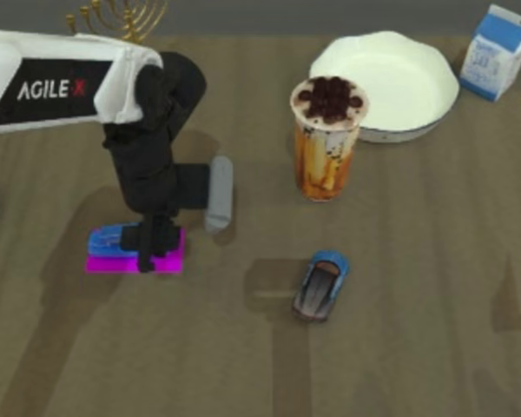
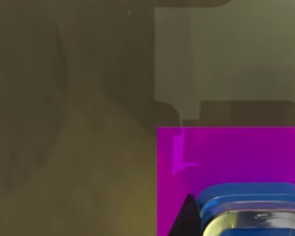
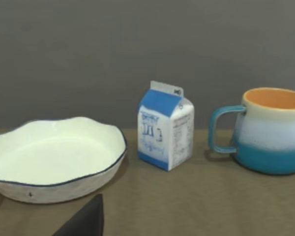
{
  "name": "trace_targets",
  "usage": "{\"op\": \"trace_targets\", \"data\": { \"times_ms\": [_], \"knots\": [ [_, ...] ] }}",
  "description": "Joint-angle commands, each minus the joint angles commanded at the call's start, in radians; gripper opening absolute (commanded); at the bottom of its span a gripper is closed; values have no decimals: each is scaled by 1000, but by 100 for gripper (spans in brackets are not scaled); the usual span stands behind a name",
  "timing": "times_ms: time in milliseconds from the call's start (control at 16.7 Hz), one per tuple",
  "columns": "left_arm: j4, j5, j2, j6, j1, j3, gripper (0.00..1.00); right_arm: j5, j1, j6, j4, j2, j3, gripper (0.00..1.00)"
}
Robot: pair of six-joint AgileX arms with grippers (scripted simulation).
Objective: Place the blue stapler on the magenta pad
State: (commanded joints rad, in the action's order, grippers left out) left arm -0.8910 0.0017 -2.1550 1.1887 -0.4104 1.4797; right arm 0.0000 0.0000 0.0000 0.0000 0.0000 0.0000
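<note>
The blue stapler (image 1: 113, 236) lies flat on the magenta pad (image 1: 170, 261) at the table's left. My left gripper (image 1: 151, 248) reaches straight down over it, shut on the stapler's middle and hiding that part. In the left wrist view the blue stapler (image 2: 250, 196) rests on the magenta pad (image 2: 226, 152), with one dark finger (image 2: 187, 220) pressed against its side. My right arm is out of the top view; its wrist view shows one dark finger (image 3: 88, 221) set far to one side above the table, the gripper open and holding nothing.
A blue-and-dark toy car (image 1: 321, 285) sits right of the pad. Farther back stand a bubble-tea cup (image 1: 327, 139), a white bowl (image 1: 386, 82), a milk carton (image 1: 497, 52) and a gold candelabra (image 1: 122, 17). A blue-and-orange mug (image 3: 273, 130) stands beside the carton.
</note>
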Motion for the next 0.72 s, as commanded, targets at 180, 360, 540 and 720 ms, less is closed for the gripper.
{"op": "trace_targets", "data": {
  "times_ms": [180,360,540,720],
  "knots": [
    [0,0,0,0,0,0,15,0,0,0,0,0,0,100],
    [0,0,0,0,0,0,38,0,0,0,0,0,0,100],
    [0,0,0,0,0,0,60,0,0,0,0,0,0,100],
    [0,0,0,0,0,0,83,0,0,0,0,0,0,100]
  ]
}}
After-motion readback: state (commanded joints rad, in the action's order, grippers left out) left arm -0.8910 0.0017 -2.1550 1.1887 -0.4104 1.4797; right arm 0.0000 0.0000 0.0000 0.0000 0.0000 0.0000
